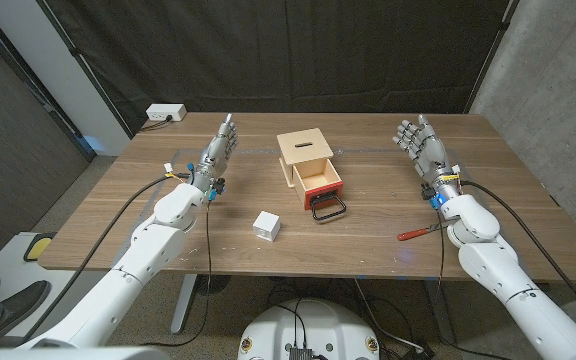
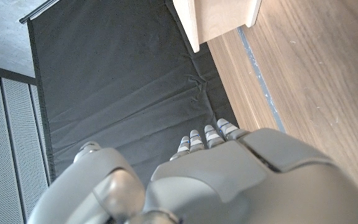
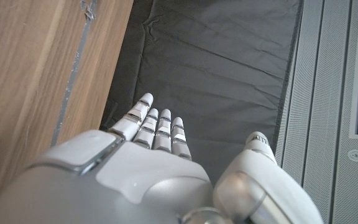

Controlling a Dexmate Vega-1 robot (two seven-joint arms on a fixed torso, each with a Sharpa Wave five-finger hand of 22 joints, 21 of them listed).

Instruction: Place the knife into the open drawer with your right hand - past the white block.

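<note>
Head view shows the wooden desk [image 1: 368,215] with the small wooden box [image 1: 306,154] standing near the middle, toward the far side. Its red drawer [image 1: 319,186] is pulled out toward the near edge, and a black handle [image 1: 330,209] lies in front of it. The white block [image 1: 267,226] sits near and a little left of the drawer, apart from it, with bare wood all around.

The knife [image 1: 420,232], with a red grip, lies on the right part of the desk close to the near edge, just beside the right forearm. Between the knife and the drawer the wood is free.

The right hand [image 1: 420,143] is raised far right, fingers spread and holding nothing, well apart from the knife. The left hand [image 1: 219,148] is on the far left side, fingers straight and together, also holding nothing, left of the box. A white power strip [image 1: 165,114] lies at the far left corner.
</note>
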